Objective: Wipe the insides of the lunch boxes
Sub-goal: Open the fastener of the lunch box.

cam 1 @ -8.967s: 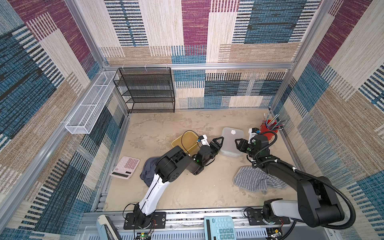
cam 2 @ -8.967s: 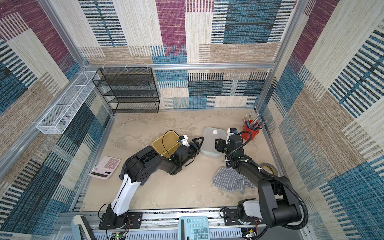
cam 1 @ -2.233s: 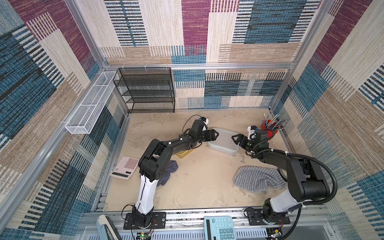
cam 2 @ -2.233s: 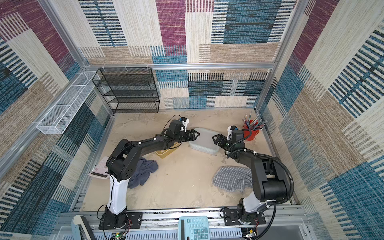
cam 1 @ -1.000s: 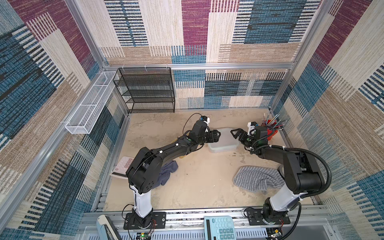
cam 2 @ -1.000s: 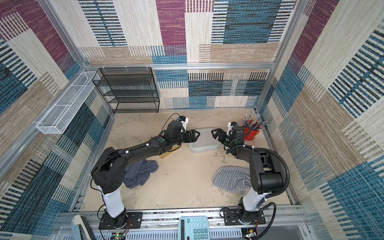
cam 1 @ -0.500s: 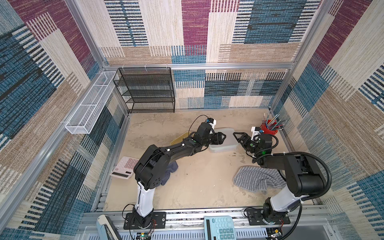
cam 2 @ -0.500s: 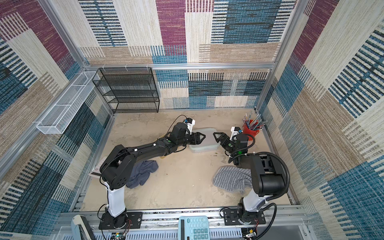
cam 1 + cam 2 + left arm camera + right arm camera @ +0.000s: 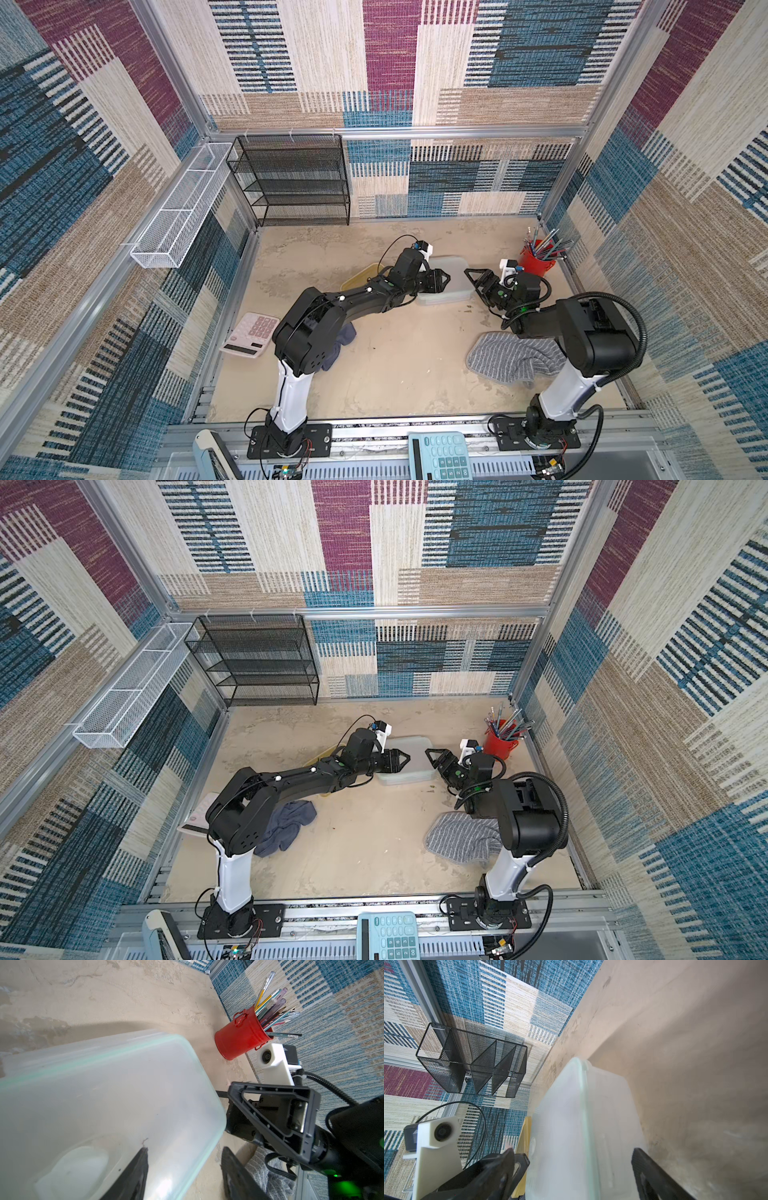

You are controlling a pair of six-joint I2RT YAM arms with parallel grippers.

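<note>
- Sand-coloured desk (image 9: 395, 374), woven-pattern walls; amber lunch box (image 9: 356, 281) far left, mostly hidden behind left arm (image 9: 332, 303).
- left jaws: part open at left side of clear lunch box (image 9: 455, 291); one finger (image 9: 135, 1169) over the lid, its mate off the edge; contact not discernible.
- clear lunch box: lidded, flat on desk between both arms; long axis seemingly left to right, along the jaws' line.
- right jaws: wide open, straddling its right side; neither arm clearly nearer.

Red pen cup (image 9: 536, 264), frosted lunch box (image 9: 453, 270), amber lunch box (image 9: 356, 282)
</note>
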